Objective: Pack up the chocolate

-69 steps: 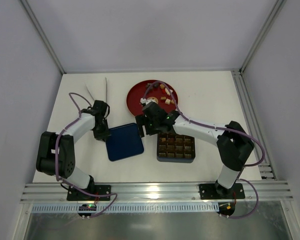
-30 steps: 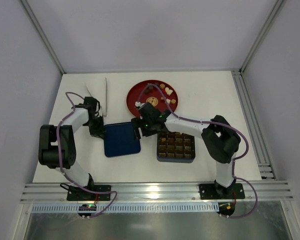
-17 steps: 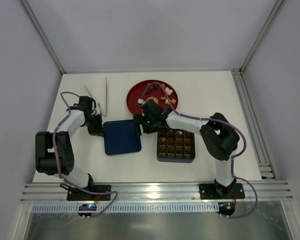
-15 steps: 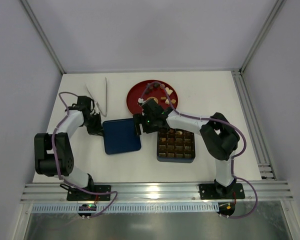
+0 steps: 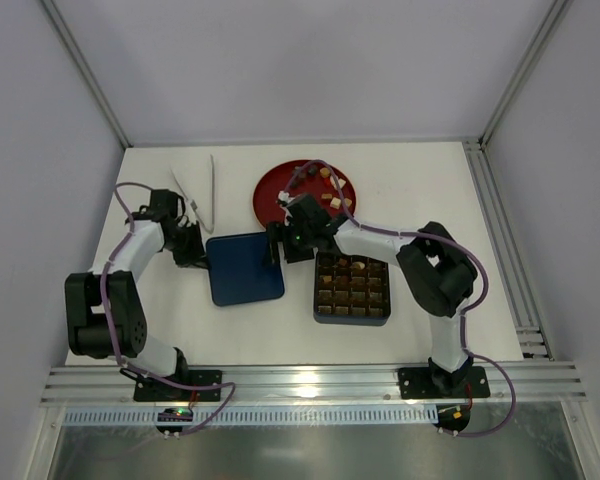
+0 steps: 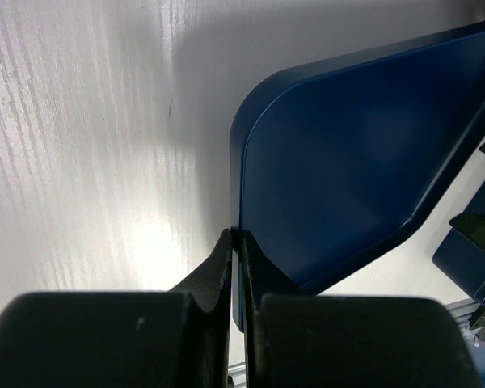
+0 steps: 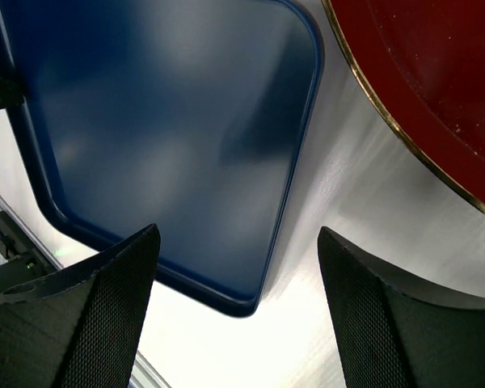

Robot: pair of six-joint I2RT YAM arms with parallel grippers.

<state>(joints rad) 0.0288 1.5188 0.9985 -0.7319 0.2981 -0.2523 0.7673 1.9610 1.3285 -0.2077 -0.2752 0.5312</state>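
Navy lid [image 5: 244, 269] is held up off the table [image 5: 420, 180], left gripper [image 6: 235, 238] pinching its left rim, right gripper [image 7: 234, 242] spread wide over its right edge by the red plate [image 7: 420, 81]

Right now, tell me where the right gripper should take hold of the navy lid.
Pinch the raised rim on its right edge, from above, one finger inside the lip, one outside. The navy lid is hollow side up, so probably only that thin lip offers a hold; the open right gripper hangs over it, opposite the shut left gripper.
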